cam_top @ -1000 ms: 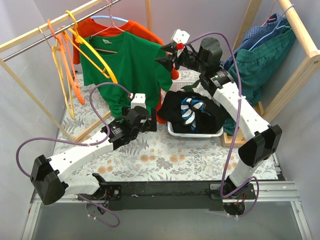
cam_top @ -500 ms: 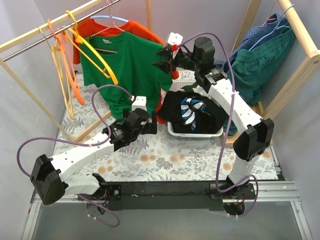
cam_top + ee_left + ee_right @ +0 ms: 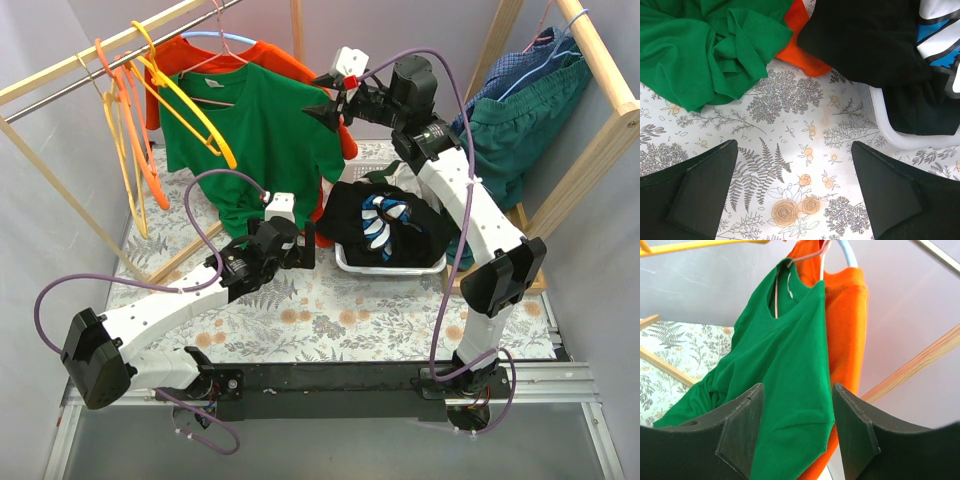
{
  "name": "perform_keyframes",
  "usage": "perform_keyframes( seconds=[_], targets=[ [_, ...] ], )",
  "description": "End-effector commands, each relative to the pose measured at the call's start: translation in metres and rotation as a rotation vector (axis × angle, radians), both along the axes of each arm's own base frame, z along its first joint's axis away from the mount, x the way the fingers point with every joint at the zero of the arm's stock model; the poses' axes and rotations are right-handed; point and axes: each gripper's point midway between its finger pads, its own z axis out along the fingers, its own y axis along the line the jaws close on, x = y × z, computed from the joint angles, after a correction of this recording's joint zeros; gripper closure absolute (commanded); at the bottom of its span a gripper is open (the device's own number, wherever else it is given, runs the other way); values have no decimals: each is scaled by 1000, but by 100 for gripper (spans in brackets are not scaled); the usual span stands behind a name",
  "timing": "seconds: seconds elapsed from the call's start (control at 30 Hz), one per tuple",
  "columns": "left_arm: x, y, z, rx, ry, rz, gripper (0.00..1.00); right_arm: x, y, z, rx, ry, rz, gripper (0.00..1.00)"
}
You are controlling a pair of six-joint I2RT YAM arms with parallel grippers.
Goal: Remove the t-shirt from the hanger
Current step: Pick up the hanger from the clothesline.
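Green t-shirt (image 3: pixel 255 135): faced by right pincer (image 3: pixel 320 98), spread, empty.
Left pincer (image 3: pixel 794 150): spread, empty.
Risk: orange t-shirt (image 3: pixel 285 58) behind could be pinched too.

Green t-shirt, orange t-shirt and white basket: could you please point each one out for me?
green t-shirt (image 3: pixel 265 120), top external view, chest panel.
orange t-shirt (image 3: pixel 847 315), right wrist view, upper body fabric.
white basket (image 3: pixel 883 125), left wrist view, near rim.

Legible text: none; the white neck tag (image 3: pixel 789 286) inside the green t-shirt (image 3: pixel 785 370) is too small to read, and the blue-and-white print (image 3: pixel 385 222) on the black garment (image 3: pixel 350 215) in the white basket (image 3: pixel 390 266) shows no clear letters or numbers.
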Motion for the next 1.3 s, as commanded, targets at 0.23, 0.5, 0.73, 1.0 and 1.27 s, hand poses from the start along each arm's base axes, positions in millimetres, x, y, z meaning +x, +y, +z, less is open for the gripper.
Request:
perform_keyframes(
  seconds=[0.23, 0.5, 0.73, 1.0, 1.27],
  targets=[
    [2, -4, -7, 16, 1, -20, 2, 19, 8, -30, -53, 36, -3, 38],
    [1, -5, -11, 19, 8, -25, 2, 27, 10, -38, -53, 48, -24, 39],
    [1, -5, -11, 17, 9, -26, 2, 11, 19, -32, -27, 78, 52, 48],
    [-2, -3, -9, 11, 5, -28, 2, 4, 33, -58, -70, 165, 90, 57],
    [-4, -1, -7, 1, 3, -25, 2, -8, 44, -54, -69, 145, 53, 99]
  ],
)
